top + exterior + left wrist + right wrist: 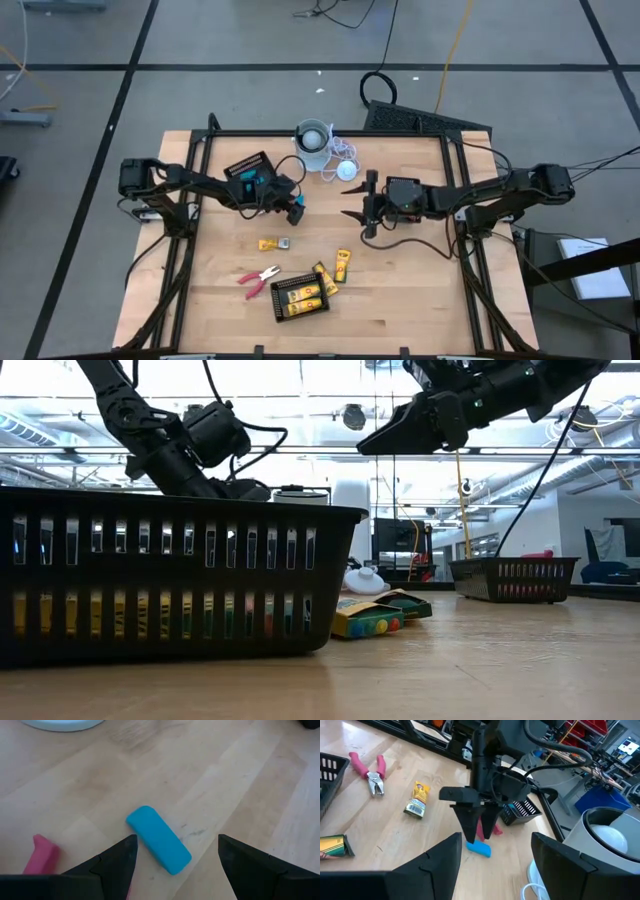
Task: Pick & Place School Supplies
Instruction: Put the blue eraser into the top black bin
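Surface: pale wooden surface [420,290] in a black frame, on a grey floor marked with dark tape lines.
Left gripper: the left gripper [296,212] hangs at about 10 o'clock from the surface's middle, pointing down, its fingers [117,857] spread apart with nothing between them.
Blue stick: a light-blue stick [158,839] lies flat on the wood straight under the left gripper, between the lines of its two fingers and touching neither; the right wrist view shows it [479,848] just below the fingertips.
Pink piece: a small pink piece [42,855] lies just beside the blue stick.
Right gripper: the right gripper [352,214] waits at about 2 o'clock from the middle, raised off the wood, fingers wide and empty, facing the left one.
Red-handled tool: the red-handled tool [259,280] lies at 7 o'clock, near the front tray.
Yellow-and-black pieces: one small piece [272,244] at 8 o'clock; two more [342,264] at 6 o'clock, just beside the front tray; others lie inside that tray.
Front tray: a black mesh tray [277,305] sits at 6 o'clock.
Back tray: a second mesh tray [248,165] sits at 10 o'clock, behind the left gripper.
White cup: a white cup [312,140] stands at 12 o'clock.
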Available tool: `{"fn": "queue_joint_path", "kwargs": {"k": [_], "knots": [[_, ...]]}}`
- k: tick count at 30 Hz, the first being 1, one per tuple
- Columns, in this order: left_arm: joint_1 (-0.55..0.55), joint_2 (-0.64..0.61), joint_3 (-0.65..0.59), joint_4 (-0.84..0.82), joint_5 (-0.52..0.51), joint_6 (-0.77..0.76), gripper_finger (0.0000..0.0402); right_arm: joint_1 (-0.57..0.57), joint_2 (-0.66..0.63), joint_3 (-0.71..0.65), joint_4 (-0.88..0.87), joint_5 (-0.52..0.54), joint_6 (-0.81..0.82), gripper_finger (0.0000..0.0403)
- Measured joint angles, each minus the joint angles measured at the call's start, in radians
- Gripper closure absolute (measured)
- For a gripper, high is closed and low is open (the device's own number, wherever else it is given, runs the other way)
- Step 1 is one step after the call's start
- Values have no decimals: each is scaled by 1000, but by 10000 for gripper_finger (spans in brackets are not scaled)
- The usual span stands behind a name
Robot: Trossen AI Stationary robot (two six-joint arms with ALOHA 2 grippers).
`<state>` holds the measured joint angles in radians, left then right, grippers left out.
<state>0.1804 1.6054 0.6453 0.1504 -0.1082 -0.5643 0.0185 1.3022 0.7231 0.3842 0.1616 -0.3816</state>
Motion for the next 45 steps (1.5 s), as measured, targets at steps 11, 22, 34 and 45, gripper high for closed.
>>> {"fn": "queue_joint_path", "kwargs": {"k": [11,22,34,45], "knots": [[1,14,37,-12,4,-14,119,31,0,0,19,27,-31,170],[-6,89,120,-134,5,12,119,36,0,1,35,28,-46,170],[-17,92,120,-138,-3,1,119,36,0,1,45,28,-53,170],[-53,120,120,-83,21,-14,119,36,0,1,62,28,-77,170]]}}
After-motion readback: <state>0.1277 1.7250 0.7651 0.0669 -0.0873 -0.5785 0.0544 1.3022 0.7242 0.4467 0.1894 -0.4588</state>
